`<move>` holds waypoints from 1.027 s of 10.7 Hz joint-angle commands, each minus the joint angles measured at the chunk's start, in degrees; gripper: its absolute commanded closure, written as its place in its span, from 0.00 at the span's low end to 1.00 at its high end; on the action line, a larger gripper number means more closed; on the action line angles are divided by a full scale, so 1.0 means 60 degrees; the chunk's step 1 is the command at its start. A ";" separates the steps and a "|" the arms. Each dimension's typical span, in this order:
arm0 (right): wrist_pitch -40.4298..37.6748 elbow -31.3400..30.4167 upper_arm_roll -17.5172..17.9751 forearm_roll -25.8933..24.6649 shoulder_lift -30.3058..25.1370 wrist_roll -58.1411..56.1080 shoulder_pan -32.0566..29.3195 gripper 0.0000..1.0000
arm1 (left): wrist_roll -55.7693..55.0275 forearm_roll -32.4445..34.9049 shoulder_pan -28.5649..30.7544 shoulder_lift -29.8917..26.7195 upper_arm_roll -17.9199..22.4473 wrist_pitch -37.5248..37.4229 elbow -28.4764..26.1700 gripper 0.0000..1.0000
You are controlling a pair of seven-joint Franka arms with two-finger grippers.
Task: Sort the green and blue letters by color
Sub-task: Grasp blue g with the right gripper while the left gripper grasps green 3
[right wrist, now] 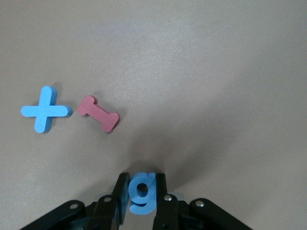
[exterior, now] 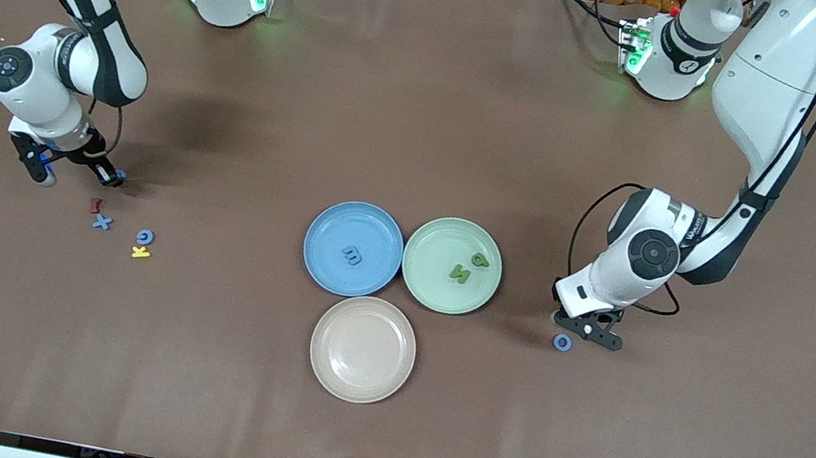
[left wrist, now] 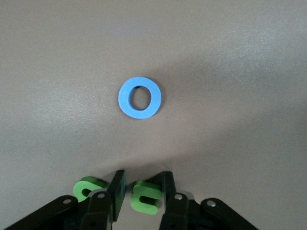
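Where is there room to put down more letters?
The pink plate is bare. The blue plate holds one letter, the green plate two. It is crowded where the blue X, red letter and yellow K cluster.

Bright, even overhead light; soft shadows under both arms; sharp focus.
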 commanded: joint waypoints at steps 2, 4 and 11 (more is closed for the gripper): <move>-0.1257 0.0685 0.0577 -0.0077 -0.0533 -0.1088 0.0516 1.00 | -0.0084 0.0086 0.0119 -0.0207 0.0008 0.0088 -0.0415 0.75; -0.2199 0.1433 0.0752 -0.0077 -0.0624 -0.1178 0.1263 1.00 | -0.0142 0.0057 0.0119 -0.0251 0.0008 0.0073 -0.0473 0.89; -0.2217 0.3088 0.0973 -0.0033 0.0268 -0.1397 0.4720 1.00 | -0.0480 -0.0395 0.0075 -0.0631 -0.0298 0.0044 -0.0196 1.00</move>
